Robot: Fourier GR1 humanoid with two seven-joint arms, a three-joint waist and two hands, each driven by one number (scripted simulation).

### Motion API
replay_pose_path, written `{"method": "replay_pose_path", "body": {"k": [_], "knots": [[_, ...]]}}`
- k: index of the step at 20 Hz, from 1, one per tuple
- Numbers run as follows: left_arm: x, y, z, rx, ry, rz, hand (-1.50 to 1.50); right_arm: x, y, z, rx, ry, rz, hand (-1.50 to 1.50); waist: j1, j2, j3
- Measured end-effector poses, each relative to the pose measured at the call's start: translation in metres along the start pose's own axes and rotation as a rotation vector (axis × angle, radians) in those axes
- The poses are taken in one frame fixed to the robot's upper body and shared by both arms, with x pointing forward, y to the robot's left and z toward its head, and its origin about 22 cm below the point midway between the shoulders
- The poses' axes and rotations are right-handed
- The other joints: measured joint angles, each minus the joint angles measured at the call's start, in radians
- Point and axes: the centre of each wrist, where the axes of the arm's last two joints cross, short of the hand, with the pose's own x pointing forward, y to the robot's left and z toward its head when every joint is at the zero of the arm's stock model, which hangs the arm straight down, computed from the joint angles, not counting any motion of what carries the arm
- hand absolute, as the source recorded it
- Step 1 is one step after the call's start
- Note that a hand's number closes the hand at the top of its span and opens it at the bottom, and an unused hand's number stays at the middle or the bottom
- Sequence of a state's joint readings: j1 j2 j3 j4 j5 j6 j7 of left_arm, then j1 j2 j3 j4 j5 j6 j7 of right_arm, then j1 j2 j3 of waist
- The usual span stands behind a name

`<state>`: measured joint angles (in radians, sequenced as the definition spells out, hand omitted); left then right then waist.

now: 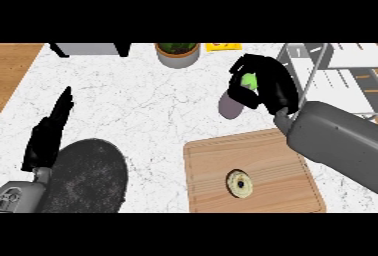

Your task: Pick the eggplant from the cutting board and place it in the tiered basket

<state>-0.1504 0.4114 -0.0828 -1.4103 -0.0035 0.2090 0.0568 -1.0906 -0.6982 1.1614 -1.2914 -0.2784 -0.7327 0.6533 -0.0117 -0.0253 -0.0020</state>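
Note:
My right hand point(262, 85) is curled round the eggplant point(232, 107), holding it in the air above the counter, beyond the far edge of the cutting board point(214, 190). The eggplant's pale purple body hangs out below the fingers, and its green stem end shows between them. The tiered basket point(332, 75), a white wire rack, stands just to the right of that hand. My left hand point(49, 132) rests open at the left side, fingers straight and pointing up.
A round sliced item point(240, 183) lies on the wooden board. A dark round mat point(85, 175) sits at lower left. A potted plant point(177, 53), a yellow item point(222, 46) and a grey appliance point(90, 49) line the far edge.

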Motion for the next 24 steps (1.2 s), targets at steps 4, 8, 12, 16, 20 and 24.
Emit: {"method": "replay_pose_path", "body": {"k": [4, 8, 12, 16, 20, 24], "knots": [[-0.005, 0.005, 0.003, 0.014, 0.002, -0.003, 0.0, 0.013, -0.031, 0.007, -0.141, -0.087, 0.01, 1.5, -0.016, 0.003, 0.0], [-0.005, 0.003, 0.004, 0.015, -0.003, 0.002, 0.0, 0.018, -0.067, 0.009, -0.251, -0.105, 0.097, 1.5, -0.016, 0.008, 0.0], [0.003, -0.005, 0.002, 0.01, -0.014, -0.002, 0.0, 0.025, -0.096, 0.012, -0.295, -0.081, 0.129, 1.5, -0.006, 0.015, 0.001], [0.011, -0.004, 0.001, 0.007, -0.025, 0.002, 0.0, 0.015, -0.119, 0.008, -0.301, -0.062, 0.088, 1.5, 0.004, 0.021, 0.002], [0.007, -0.002, 0.001, -0.002, -0.032, -0.002, 0.0, 0.003, -0.132, -0.004, -0.293, -0.063, 0.148, 1.5, 0.012, 0.024, 0.002], [0.013, -0.001, -0.002, -0.005, -0.039, 0.001, 0.0, -0.013, -0.141, -0.021, -0.334, -0.048, 0.257, 1.5, 0.02, 0.027, 0.002]]}}
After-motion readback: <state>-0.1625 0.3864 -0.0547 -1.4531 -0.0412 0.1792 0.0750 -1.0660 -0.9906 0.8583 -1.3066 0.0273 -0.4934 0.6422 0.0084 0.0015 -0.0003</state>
